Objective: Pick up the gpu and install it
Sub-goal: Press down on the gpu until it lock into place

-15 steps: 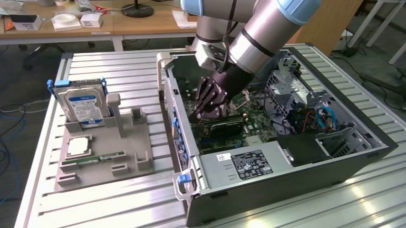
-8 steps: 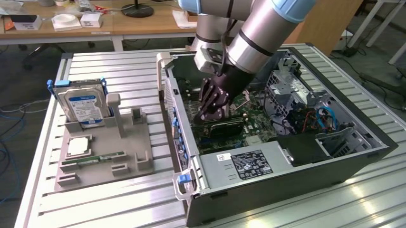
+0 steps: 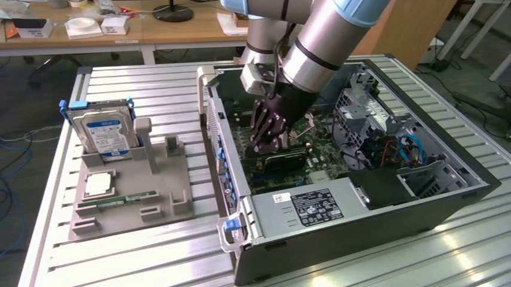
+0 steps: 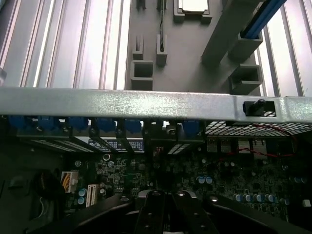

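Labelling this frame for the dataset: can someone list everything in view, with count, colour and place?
Open desktop computer case: one, black and silver, on the slatted metal table, the exterior view's right.
Green motherboard: one, inside the case.
Dark flat gpu card: one, black, on the motherboard under the hand.
Grey moulded parts tray: one, on the table, the exterior view's left.
Silver hard drive with blue label: one, upright in the tray.
Slim green RAM stick: one, lying in the tray.
Square silver processor chip: one, in the tray.
Wooden desk: one, background, with white boxes.
Robot arm: one, grey and light blue.
Hand: one, black, shut, down inside the case at the gpu.
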Controlling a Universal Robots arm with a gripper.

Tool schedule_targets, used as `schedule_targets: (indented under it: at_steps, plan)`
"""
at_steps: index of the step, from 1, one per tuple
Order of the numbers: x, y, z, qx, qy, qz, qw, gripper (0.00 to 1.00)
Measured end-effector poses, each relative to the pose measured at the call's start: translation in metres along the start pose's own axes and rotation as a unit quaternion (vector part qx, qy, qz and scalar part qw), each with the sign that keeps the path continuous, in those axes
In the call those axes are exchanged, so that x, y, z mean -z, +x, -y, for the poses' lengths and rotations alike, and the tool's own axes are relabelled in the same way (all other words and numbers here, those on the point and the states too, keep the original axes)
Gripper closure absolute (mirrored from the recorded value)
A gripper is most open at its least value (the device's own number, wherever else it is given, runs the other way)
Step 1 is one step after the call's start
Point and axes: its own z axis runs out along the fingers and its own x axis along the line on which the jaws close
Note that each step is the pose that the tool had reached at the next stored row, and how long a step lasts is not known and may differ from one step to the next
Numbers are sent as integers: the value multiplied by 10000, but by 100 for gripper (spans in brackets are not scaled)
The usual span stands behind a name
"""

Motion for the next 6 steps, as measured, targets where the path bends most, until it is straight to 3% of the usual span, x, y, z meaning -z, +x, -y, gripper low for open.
schedule_targets:
  at_steps: [6]
  plan:
    - [0, 0, -1, -1, 0, 0, 10000, 90]
